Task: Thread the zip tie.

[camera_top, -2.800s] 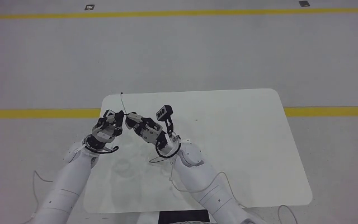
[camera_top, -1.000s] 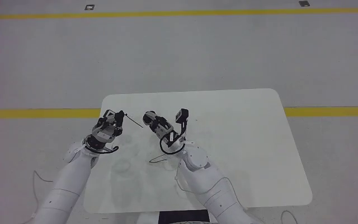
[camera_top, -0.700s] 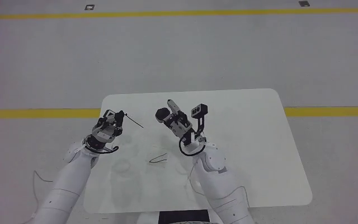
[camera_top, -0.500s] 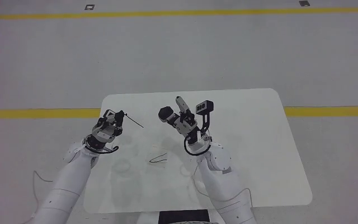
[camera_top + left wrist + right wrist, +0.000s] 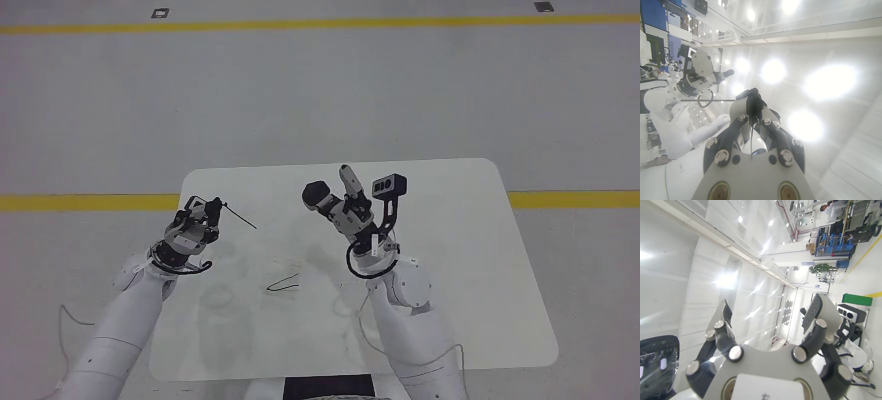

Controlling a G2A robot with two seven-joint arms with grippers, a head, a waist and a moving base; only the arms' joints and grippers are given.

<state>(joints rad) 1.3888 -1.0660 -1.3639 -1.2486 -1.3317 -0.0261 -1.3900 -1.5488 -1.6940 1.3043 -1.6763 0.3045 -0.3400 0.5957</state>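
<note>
Above the left edge of the white table point(image 5: 450, 260), close to its far left corner: the left gripper point(image 5: 205, 212) point(image 5: 753, 95), fingers clenched on a thin black zip tie point(image 5: 238, 215) point(image 5: 706, 100). Pinched right at the fingertips, with a dark bunch of the tie wedged between them. Sticks out from the grip as a straight tail, aimed at the table's middle and slanting a little toward the near edge, its free end touching no gripper. Curves out briefly on the other side too, over the left edge, and runs back as a fine strand between the two fingers toward the wrist. No telling from these views whether the tail passes through the tie's own head. Farther right, over the middle of the table and toward its far edge: the right gripper point(image 5: 333, 186) point(image 5: 770, 300), well apart from the tail, turned upward at the ceiling lights, fingers spread wide and grasping nothing, ribbed pads facing each other across the open gap. Flat on the table between the two arms, nearer the near edge: a second thin black strip point(image 5: 283, 284), bent into a narrow V, apart from both grippers. Cannot tell whether another tie. On the grey floor beyond the left and right edges: a yellow line point(image 5: 570, 199).
</note>
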